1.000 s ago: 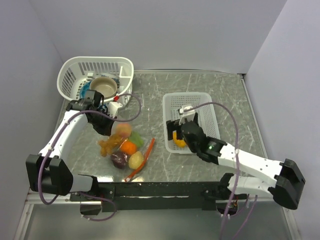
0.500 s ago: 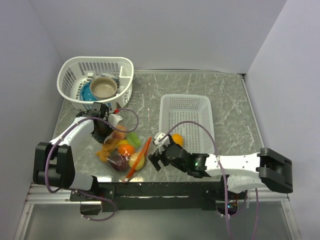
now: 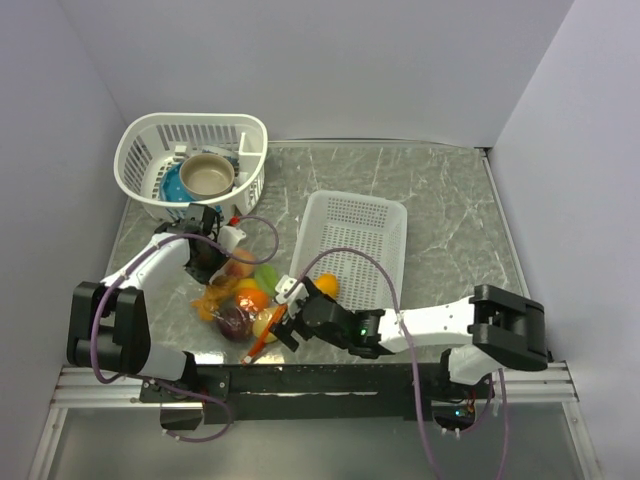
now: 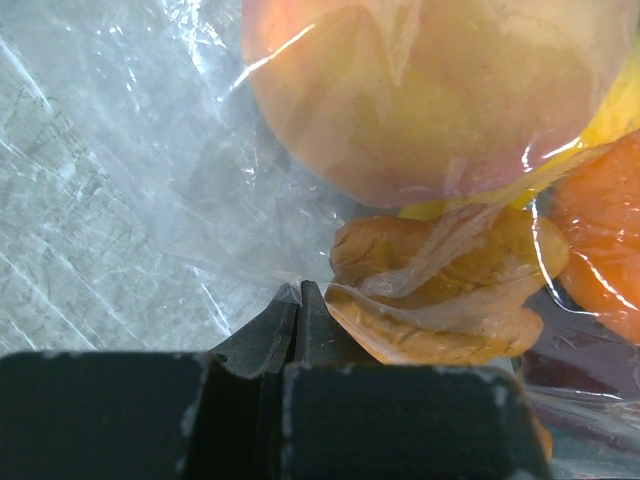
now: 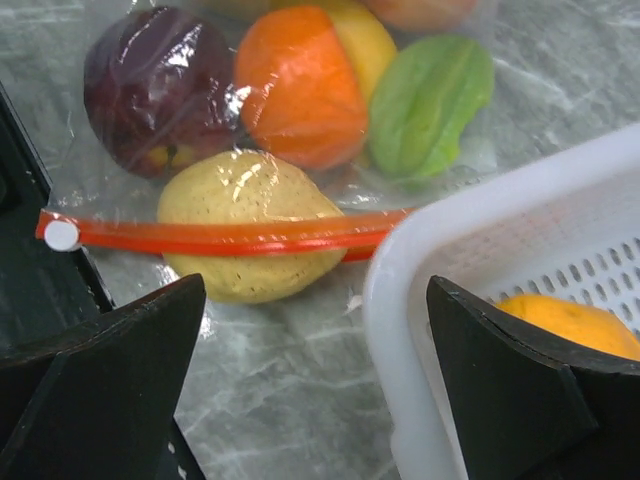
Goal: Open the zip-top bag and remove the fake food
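Observation:
The clear zip-top bag (image 3: 243, 300) lies at the front left with its orange-red zip strip (image 5: 220, 236) shut along its right edge. The fake food inside shows in the right wrist view: a dark purple piece (image 5: 155, 90), an orange one (image 5: 300, 85), a green one (image 5: 430, 100) and a yellow one (image 5: 245, 225). My left gripper (image 4: 296, 300) is shut on the bag's clear film at its far-left edge, beside a peach (image 4: 430, 90) and a tan piece (image 4: 440, 290). My right gripper (image 5: 315, 370) is open just right of the zip strip, above the table.
A white rectangular mesh basket (image 3: 352, 215) sits skewed against my right gripper (image 3: 284, 322); its rim (image 5: 440, 290) lies between my fingers, and it holds an orange fruit (image 3: 327, 286). A round white basket (image 3: 150, 135) at the back left holds a tan bowl (image 3: 207, 174) and a blue dish.
My right arm has swung left from over the rectangular basket to the bag's zip edge, and the basket has slid left and skewed. My left gripper moved nearer and closed on the bag.

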Action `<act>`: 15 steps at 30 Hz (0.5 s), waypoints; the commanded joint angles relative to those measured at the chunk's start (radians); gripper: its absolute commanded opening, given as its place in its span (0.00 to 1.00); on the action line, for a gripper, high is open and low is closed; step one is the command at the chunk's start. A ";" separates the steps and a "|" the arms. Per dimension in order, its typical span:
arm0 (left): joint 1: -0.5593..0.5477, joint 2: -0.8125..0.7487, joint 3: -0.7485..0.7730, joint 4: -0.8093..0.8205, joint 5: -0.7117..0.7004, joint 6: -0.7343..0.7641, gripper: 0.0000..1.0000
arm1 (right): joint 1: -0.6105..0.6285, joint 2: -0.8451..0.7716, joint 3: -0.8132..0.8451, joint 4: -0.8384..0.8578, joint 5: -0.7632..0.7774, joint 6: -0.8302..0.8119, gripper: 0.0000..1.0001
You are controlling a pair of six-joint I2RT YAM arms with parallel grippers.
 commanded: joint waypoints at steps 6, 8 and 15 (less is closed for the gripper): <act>-0.005 -0.056 0.008 0.008 0.009 0.006 0.01 | -0.139 -0.176 -0.101 -0.241 0.130 0.192 1.00; -0.005 -0.060 0.018 -0.003 0.013 0.011 0.01 | -0.173 -0.173 -0.115 -0.289 0.122 0.246 0.95; -0.005 -0.077 0.011 -0.012 0.021 0.019 0.01 | -0.232 -0.225 -0.083 -0.445 0.199 0.350 0.31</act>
